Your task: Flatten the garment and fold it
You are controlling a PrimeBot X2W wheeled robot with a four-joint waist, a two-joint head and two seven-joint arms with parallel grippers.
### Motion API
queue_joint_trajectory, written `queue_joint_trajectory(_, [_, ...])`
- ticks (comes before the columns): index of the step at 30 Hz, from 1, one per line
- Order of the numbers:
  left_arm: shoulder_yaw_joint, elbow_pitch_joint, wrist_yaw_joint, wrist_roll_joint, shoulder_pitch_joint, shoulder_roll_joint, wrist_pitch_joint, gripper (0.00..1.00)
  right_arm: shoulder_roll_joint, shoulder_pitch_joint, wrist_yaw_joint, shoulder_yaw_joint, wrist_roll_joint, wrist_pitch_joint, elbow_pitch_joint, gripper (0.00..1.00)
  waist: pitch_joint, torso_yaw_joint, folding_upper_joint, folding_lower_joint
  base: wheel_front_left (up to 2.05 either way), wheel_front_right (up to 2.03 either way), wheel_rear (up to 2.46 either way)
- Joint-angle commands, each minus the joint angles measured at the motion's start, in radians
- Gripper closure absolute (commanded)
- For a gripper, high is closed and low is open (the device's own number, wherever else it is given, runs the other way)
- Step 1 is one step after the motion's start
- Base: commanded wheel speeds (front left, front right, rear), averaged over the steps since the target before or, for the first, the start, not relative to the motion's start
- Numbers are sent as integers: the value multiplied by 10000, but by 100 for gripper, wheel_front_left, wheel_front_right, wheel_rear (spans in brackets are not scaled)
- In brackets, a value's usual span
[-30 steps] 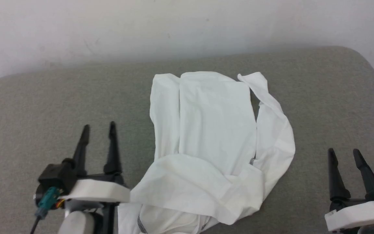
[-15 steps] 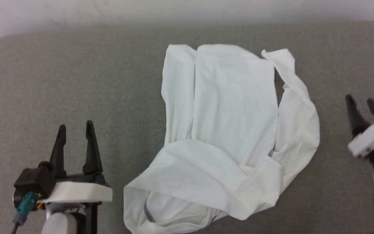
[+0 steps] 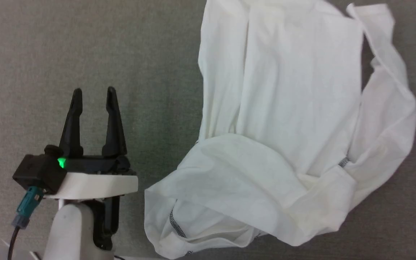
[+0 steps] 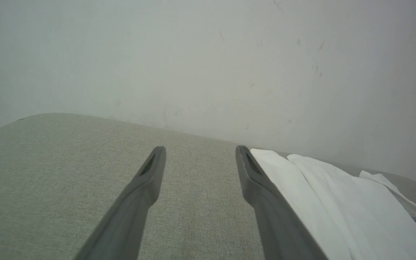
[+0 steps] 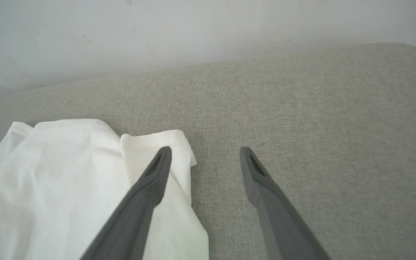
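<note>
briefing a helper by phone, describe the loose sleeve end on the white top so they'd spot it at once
On the grey fabric surface lies a crumpled white garment. At its far right corner the sleeve end pokes out beyond the body panel, near the open right gripper. It is a narrow, square-cut strip, unlike the broad folded bulk beside it.

Your left jaws are long, black and tapered; behind them sit a green light (image 3: 61,162), white wrist plate (image 3: 96,184), teal plug (image 3: 27,205), black cable (image 3: 11,245).
</note>
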Motion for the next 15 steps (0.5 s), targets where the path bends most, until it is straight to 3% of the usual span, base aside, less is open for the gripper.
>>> queue_joint_trajectory(1, [-59,-99,-84,59,-208,-40,-47,0,-44,-219,-17,119,-53,102,143,0,1193,742,0,-4,0,0,0])
queue_joint_trajectory(9, [-570,-366,62,-206,-745,-50,-47,0,-268,-1396,-17,835,-299,484,1059,0,2149,1100,0,-4,0,0,0])
queue_joint_trajectory(13, [-668,-322,145,-242,-836,-51,-47,0,-187,-1373,-17,1077,-152,1271,1829,0,2192,1116,0,-4,0,0,0])
queue_joint_trajectory(14, [-681,-302,165,-249,-841,-51,-47,0,-154,-1354,-17,1086,-87,1559,2032,57,2162,1104,0,-4,0,0,0])
queue_joint_trajectory(15, [-688,-278,184,-249,-838,-51,-47,0,-119,-1333,-17,1105,-41,1746,2163,100,2108,1084,0,-4,0,0,0])
